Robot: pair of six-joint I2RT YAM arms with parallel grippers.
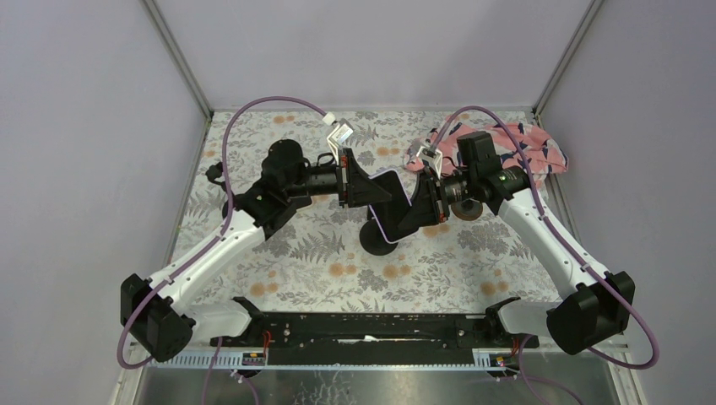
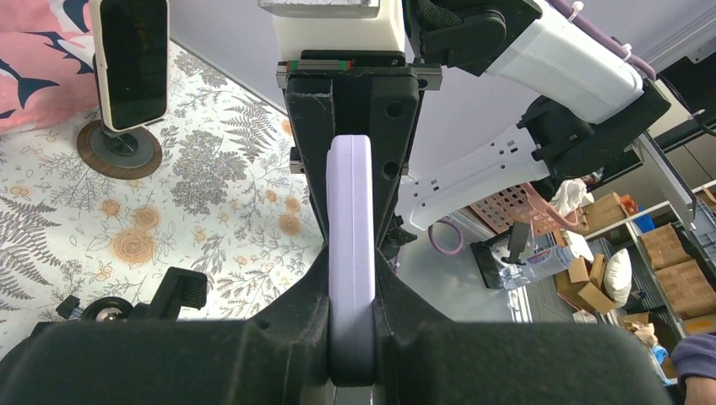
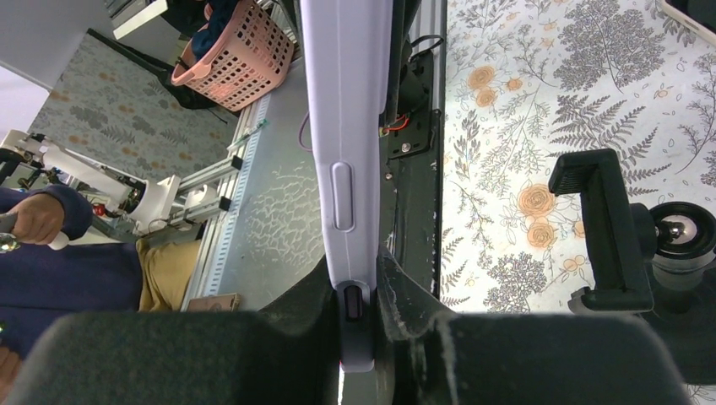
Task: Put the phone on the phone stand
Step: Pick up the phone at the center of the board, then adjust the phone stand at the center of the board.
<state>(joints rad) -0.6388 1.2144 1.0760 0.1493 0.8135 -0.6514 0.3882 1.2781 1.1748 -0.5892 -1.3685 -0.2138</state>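
Note:
A phone in a lilac case [image 1: 390, 207] hangs in the air at mid-table, held from both ends. My left gripper [image 1: 371, 194] is shut on its left end; in the left wrist view the lilac edge [image 2: 351, 253] runs straight out from between the pads of that gripper [image 2: 351, 337]. On the other end my right gripper [image 1: 418, 207] is shut, and the right wrist view shows the case's side button [image 3: 342, 194] just above that gripper [image 3: 356, 312]. The black phone stand [image 1: 377, 239] sits on the cloth just below the phone, its clamp [image 3: 604, 228] empty.
A second phone [image 2: 131, 59] stands on a brown round-based holder [image 1: 464, 208] right of centre. A pink patterned cloth [image 1: 515, 148] lies crumpled at the back right. Grey walls close the table on three sides.

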